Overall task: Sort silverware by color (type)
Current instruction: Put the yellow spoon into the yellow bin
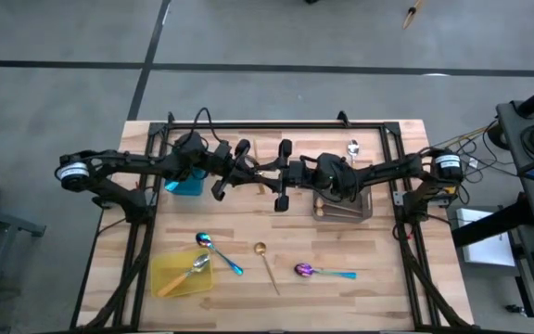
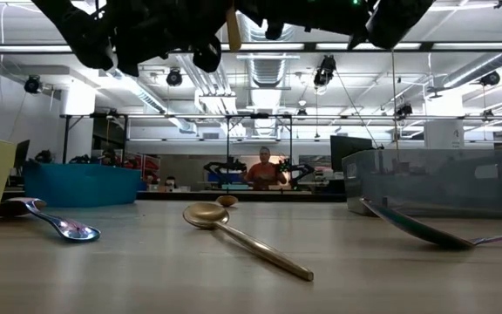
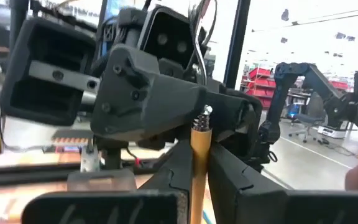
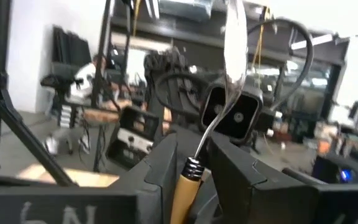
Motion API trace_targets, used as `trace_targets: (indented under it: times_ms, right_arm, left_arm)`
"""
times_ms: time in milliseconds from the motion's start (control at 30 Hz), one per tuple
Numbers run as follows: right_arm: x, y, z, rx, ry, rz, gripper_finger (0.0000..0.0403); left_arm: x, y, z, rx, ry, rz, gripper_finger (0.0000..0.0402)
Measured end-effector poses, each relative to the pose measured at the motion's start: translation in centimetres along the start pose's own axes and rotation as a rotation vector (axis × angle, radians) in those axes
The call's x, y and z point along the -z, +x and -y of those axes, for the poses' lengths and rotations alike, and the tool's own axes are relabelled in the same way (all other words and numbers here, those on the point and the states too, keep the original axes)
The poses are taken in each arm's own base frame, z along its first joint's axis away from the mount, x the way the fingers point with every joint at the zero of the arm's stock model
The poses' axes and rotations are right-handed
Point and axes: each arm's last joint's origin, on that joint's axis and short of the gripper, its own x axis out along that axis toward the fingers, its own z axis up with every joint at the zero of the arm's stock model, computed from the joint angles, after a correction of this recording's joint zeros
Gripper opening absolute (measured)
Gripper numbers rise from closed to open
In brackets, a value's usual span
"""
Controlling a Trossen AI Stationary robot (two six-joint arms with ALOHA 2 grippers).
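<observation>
Item: orange-handled spoon (image 3: 199, 134), silver bowl. You will find it in the air over the middle of the bench (image 1: 378, 288), toward the far edge, shared between the two arms.

Left tool (image 3: 197, 168): pressed together, pinching the orange handle.

Right tool (image 4: 192, 163): the same handle sits in it, bowl pointing up; whether it grips or has let go, you cannot tell.

Axis: the spoon stands roughly upright, crossing the jaws of both tools.

Destination, as a judgement: the yellow tray (image 1: 167, 278) at the near-left corner, which holds a similar spoon. The left arm is the nearer one, so carrying falls to it once the right tool is clear.
</observation>
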Motion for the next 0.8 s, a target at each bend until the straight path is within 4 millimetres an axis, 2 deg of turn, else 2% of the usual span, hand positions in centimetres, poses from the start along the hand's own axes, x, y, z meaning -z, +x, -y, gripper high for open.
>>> trace_targets:
  times_ms: [233, 533, 667, 800]
  right_arm:
    - [-0.4, -0.8, 0.3, 0.053, 0.014, -0.174, 0.0119]
    - [-2.2, -1.4, 1.1, 0.141, 0.065, -0.351, 0.0134]
    - [-2.8, -1.1, 1.3, 0.167, 0.092, -0.374, 0.012]
    - [-3.1, -0.9, 1.5, 0.19, 0.082, -0.392, 0.0069]
  left_arm:
    - [1.1, -0.1, -0.4, -0.052, -0.083, -0.085, 0.001]
    - [2.9, -0.7, -0.9, -0.238, -0.117, -0.247, 0.001]
    - [3.0, -0.7, -1.0, -0.257, -0.114, -0.255, 0.001]
    - [3.0, -0.7, -1.0, -0.263, -0.112, -0.256, 0.001]
